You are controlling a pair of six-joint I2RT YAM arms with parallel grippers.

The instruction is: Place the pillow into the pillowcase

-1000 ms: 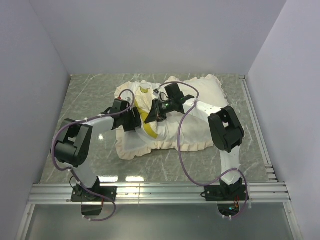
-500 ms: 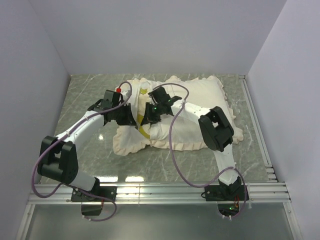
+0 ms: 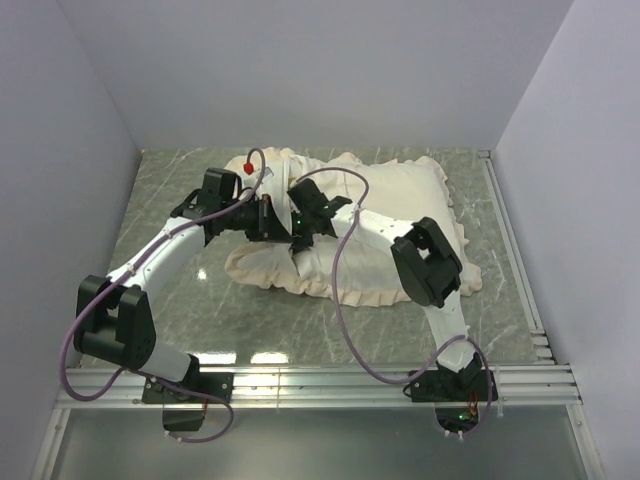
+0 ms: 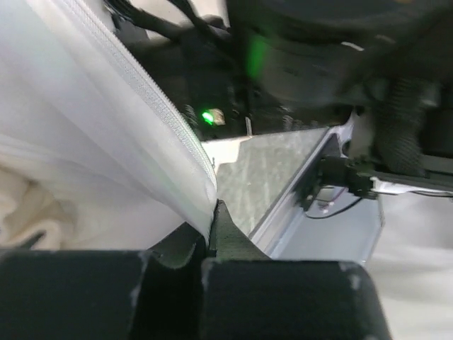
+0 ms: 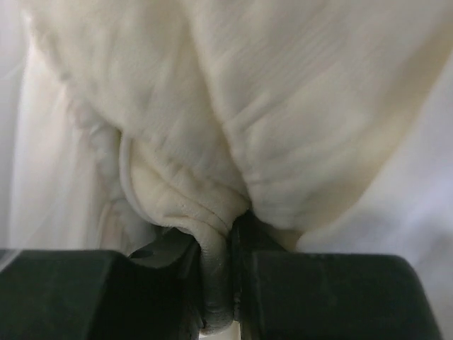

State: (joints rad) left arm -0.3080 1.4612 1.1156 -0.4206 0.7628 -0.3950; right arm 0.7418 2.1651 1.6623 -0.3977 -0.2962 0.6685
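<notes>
White pillowcase (image 4: 106, 142) edge pinched by left gripper (image 4: 211, 221) (right gripper (image 5: 228, 237) clamps pillowcase (image 5: 283, 142)).

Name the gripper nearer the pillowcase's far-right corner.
Right. Both clamp the left end of the pillowcase; the right gripper sits toward that corner, the left gripper farther left.

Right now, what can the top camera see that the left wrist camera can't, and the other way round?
Only the top camera shows the left arm and right arm together over the whole limp, cream-white, ruffled fabric pillowcase. Only the left wrist camera shows the left jaws shut on its white zippered edge, close up. Both show the pillowcase and the grey-green marble table.
</notes>
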